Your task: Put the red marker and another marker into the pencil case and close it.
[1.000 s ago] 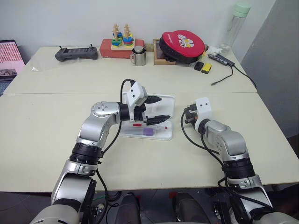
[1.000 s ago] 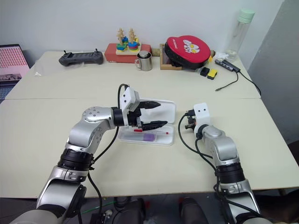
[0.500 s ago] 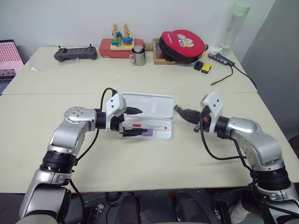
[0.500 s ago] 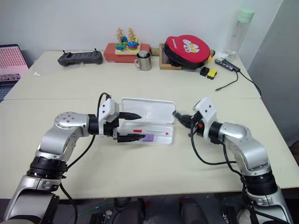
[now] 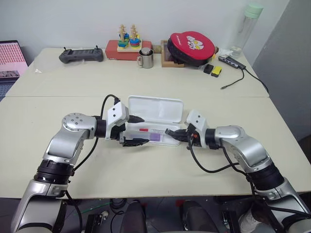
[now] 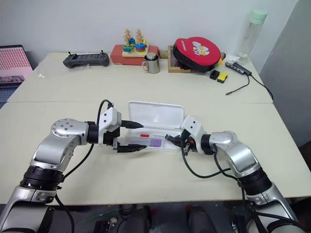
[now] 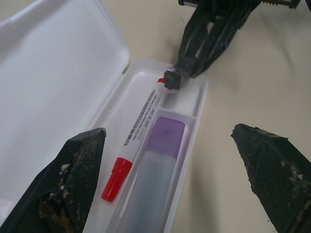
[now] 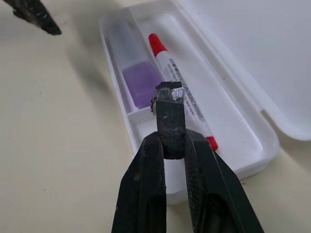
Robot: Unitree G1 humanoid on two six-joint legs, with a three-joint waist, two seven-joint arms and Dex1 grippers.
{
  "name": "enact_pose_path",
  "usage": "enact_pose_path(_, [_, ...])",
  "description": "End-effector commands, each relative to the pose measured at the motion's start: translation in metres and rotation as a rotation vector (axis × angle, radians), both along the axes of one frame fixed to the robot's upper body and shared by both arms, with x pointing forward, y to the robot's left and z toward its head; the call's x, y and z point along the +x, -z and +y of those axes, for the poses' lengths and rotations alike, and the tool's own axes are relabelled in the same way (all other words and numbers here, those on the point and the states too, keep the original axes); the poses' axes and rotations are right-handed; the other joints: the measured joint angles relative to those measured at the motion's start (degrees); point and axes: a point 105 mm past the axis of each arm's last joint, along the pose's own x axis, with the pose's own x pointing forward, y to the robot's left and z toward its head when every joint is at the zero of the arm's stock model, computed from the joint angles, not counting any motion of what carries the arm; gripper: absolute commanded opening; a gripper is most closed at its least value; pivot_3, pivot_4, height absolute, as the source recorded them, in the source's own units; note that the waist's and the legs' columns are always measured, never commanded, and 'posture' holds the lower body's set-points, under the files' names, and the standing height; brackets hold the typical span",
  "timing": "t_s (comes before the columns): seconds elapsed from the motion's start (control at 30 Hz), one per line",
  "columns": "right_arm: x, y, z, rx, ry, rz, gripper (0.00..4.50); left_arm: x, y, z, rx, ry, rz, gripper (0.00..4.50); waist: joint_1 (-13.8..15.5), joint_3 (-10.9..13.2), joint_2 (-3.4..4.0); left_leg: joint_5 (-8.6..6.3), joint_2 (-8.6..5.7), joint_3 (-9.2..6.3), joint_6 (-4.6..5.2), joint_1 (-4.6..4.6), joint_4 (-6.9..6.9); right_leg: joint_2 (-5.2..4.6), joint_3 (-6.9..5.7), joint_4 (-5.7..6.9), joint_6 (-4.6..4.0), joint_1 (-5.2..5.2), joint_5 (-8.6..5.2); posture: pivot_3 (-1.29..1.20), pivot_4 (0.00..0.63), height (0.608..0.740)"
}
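The pencil case [image 5: 156,107] lies open in the middle of the table, its lid laid flat behind the tray. In the tray lie the red marker [image 7: 141,124] and, beside it, the purple-capped marker [image 7: 164,141]. My left gripper [image 5: 145,130] is open at the case's left end, one finger over the lid's edge and one in front of the tray. My right gripper [image 8: 168,97] is nearly shut on a small dark thing. Its tip hangs over the tray's right end, close to the red marker's red end [image 8: 211,142]. Whether it touches the marker I cannot tell.
Along the table's far edge stand a game controller [image 5: 80,55], a red box with stacking toys [image 5: 127,46], a metal mug [image 5: 145,58], a round red case [image 5: 190,46], a bottle [image 5: 245,26] and a cable hub [image 5: 232,61]. A laptop [image 5: 9,60] sits at far left.
My right gripper has swung in leftward and rolled, from beside the case to over its right end. My left gripper drew back to the case's left end, then kept still.
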Motion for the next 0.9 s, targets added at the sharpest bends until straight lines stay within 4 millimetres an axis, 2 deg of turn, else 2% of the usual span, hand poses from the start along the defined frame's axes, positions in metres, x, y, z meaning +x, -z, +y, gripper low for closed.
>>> enact_pose_path(0.03, [-0.002,0.000,-0.002,-0.019,-0.022,-0.012,0.23,-0.001,-0.010,-0.002,-0.009,0.005,-0.044,4.50,0.0,0.0,0.00,0.00,0.00,0.00,0.00,0.00,0.01,0.00,0.00,0.00,0.00,0.01,0.00,0.00,0.150,0.740])
enact_pose_path(0.1, [0.000,0.000,-0.003,-0.024,-0.013,-0.017,0.23,-0.001,-0.011,-0.002,-0.010,0.004,-0.046,4.50,-0.1,0.0,0.00,0.00,0.00,0.00,0.00,0.00,0.01,0.00,0.00,0.00,0.01,0.01,0.00,0.00,0.150,0.740])
enact_pose_path(0.13, [0.000,-0.001,-0.003,-0.019,-0.015,-0.019,0.57,-0.001,-0.011,-0.003,-0.011,0.004,-0.046,4.50,-0.1,0.0,0.00,0.00,0.00,0.00,0.00,0.01,0.01,0.00,0.00,0.02,0.02,0.01,0.00,0.00,0.150,0.740])
enact_pose_path(0.47, [0.005,-0.011,-0.003,0.003,0.004,-0.049,2.85,0.002,-0.010,-0.005,-0.011,-0.009,-0.049,4.50,-0.1,0.0,0.00,0.00,0.00,0.00,0.00,0.01,0.05,0.00,0.01,0.02,0.06,0.01,0.02,0.00,0.150,0.740])
enact_pose_path(0.53, [0.005,-0.019,-0.003,0.025,-0.007,-0.079,3.39,0.006,-0.011,-0.002,-0.021,-0.048,-0.051,4.50,-0.1,0.0,0.00,0.00,0.00,0.00,0.00,0.01,0.05,0.00,0.01,0.02,0.06,0.01,0.02,0.00,0.150,0.740])
enact_pose_path(0.6, [-0.001,-0.044,0.003,0.136,-0.058,-0.116,3.83,0.016,-0.020,0.003,-0.071,-0.124,-0.085,4.50,-0.1,0.0,0.00,0.00,0.00,0.00,0.00,0.01,0.05,0.00,0.01,0.03,0.07,0.01,0.02,0.00,0.150,0.740])
enact_pose_path(0.7, [-0.005,-0.083,0.004,0.279,-0.101,-0.153,4.45,0.020,-0.042,0.017,-0.224,-0.241,-0.082,4.50,-0.1,0.0,-0.01,0.00,0.01,-0.01,0.00,0.01,0.05,0.00,0.00,0.05,0.07,0.02,0.02,0.00,0.150,0.740])
enact_pose_path(0.8, [0.018,-0.117,0.001,0.369,-0.013,-0.201,4.04,0.020,-0.058,0.034,-0.347,-0.345,-0.113,4.50,-0.7,0.0,0.00,0.00,0.02,-0.01,0.00,0.03,0.07,0.00,0.01,0.11,0.08,0.01,0.03,0.00,0.150,0.740])
enact_pose_path(0.9, [0.050,-0.132,0.001,0.348,0.108,-0.232,3.18,0.017,-0.067,0.047,-0.408,-0.405,-0.122,4.50,-0.8,0.0,0.00,0.01,0.02,-0.02,0.00,0.09,0.06,0.00,0.00,0.19,0.06,0.02,0.03,0.00,0.150,0.740])
